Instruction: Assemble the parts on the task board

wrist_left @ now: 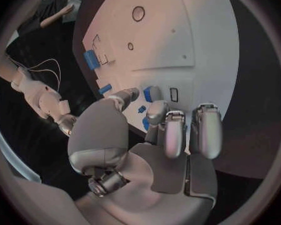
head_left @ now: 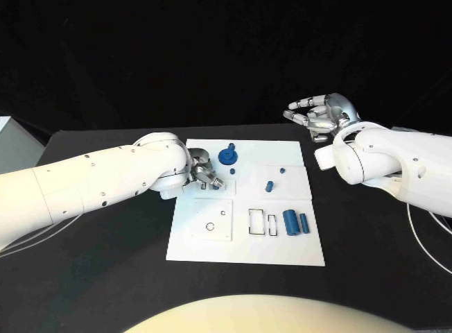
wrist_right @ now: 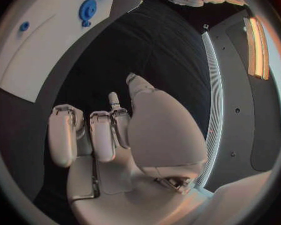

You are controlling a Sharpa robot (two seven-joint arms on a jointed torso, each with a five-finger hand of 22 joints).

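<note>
Head view puts the white task board (head_left: 248, 239) at the middle of the black table (head_left: 106, 277), and everything else is placed here by that board. Left hand (head_left: 206, 174) lies over the board's left side, about midway along that edge, its fingers curled downward above the plate; whether they pinch a part cannot be told from above. In the left wrist view the same hand (wrist_left: 168, 135) reaches its fingertips (wrist_left: 158, 110) to a small blue piece (wrist_left: 152, 93) beside a little rectangular slot (wrist_left: 173, 94) — touching or just short of it, I cannot say which, and a firm grasp is not plain.

On the board's far portion, just beyond the left hand, stands a blue gear-like part (head_left: 228, 155). Nearer the board's centre sits a small blue peg (head_left: 269, 185), with a tinier blue bit (head_left: 282, 168) just beyond it. Toward the board's near right area two blue blocks (head_left: 296, 223) lie side by side, next to an outlined rectangular recess (head_left: 256, 221). A separate square plate with a small ring mark (head_left: 211, 225) occupies the near left area.

Right hand (head_left: 324, 115) hangs off the board, beyond its far right corner, over bare table — fingers loosely curled and apart, nothing in them. Right wrist view shows that hand (wrist_right: 115, 130) the same way, with the blue gear (wrist_right: 87, 9) well apart from it.
</note>
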